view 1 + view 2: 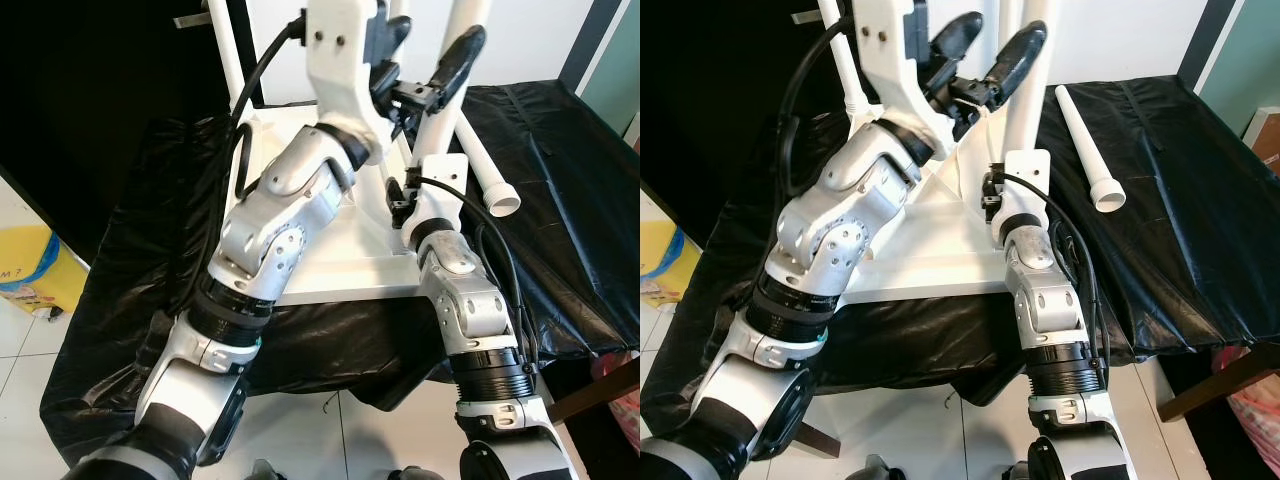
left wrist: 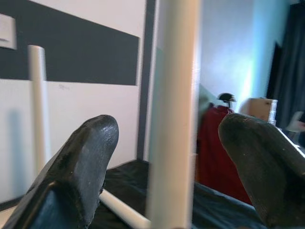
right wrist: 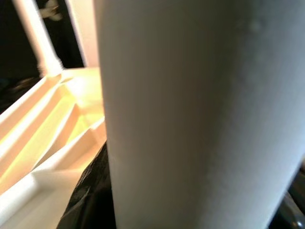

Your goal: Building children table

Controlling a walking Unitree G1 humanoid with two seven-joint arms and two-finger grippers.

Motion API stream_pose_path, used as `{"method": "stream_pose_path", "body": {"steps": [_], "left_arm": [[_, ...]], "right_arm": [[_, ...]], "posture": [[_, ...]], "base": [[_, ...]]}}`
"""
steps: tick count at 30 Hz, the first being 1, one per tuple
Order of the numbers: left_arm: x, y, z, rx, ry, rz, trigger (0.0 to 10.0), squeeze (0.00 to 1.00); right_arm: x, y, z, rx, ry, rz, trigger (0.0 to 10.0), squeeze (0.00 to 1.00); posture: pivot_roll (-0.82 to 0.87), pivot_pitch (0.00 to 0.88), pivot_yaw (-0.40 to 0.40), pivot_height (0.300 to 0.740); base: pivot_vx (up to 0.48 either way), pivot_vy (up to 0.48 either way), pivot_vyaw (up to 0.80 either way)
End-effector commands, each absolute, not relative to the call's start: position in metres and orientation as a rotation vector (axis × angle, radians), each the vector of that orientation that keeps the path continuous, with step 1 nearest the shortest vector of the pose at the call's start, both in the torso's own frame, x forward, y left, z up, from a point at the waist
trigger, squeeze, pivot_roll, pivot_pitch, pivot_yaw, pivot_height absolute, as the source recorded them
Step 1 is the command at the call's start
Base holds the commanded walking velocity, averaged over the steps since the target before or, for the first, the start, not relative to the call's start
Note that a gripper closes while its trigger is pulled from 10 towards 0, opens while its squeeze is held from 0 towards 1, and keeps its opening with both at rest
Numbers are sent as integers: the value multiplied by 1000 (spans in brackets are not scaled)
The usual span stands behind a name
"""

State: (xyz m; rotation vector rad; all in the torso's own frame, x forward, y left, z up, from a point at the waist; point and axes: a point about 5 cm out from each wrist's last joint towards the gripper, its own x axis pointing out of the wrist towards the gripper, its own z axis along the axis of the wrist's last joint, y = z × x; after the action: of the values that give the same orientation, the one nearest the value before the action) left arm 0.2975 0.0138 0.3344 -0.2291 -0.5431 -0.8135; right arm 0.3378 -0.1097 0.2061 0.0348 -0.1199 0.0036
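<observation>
A white children's table top (image 1: 340,262) lies upside down on a black plastic sheet (image 1: 560,150). A white table leg (image 1: 1025,85) is held upright in my right gripper. High up, my left gripper (image 1: 985,55) is open, and its fingers (image 2: 81,162) flank this leg (image 2: 174,114) without touching it. My right gripper (image 1: 402,195) is low at the same leg's base; the leg (image 3: 200,109) sits close between dark fingers (image 3: 88,195), shut on it. Another upright leg (image 1: 225,50) stands at the far left. A loose leg (image 1: 1088,150) lies on the sheet to the right.
The black sheet drapes over a low surface and down to the white tiled floor (image 1: 30,340). A yellow bag (image 1: 30,265) sits on the floor at the left. A pink bag (image 1: 625,395) and a brown wooden piece (image 1: 1210,380) are at the lower right.
</observation>
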Motion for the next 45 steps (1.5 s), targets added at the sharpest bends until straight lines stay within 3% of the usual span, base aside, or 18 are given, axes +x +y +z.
{"method": "stream_pose_path", "body": {"steps": [1, 19, 45], "left_arm": [[293, 14, 333, -179, -591, -884, 10000, 0], [300, 27, 283, -116, -502, -787, 10000, 0], [270, 21, 223, 55, -400, -1025, 10000, 0]], "right_arm": [[338, -115, 206, 57, -137, -25, 10000, 0], [323, -148, 196, -7, -207, -110, 10000, 0], [303, -153, 178, -77, -261, -78, 10000, 0]], "posture": [[-82, 60, 53, 740], [-94, 71, 61, 740], [-113, 73, 74, 740]], "base": [[0, 0, 0], [0, 0, 0], [0, 0, 0]]}}
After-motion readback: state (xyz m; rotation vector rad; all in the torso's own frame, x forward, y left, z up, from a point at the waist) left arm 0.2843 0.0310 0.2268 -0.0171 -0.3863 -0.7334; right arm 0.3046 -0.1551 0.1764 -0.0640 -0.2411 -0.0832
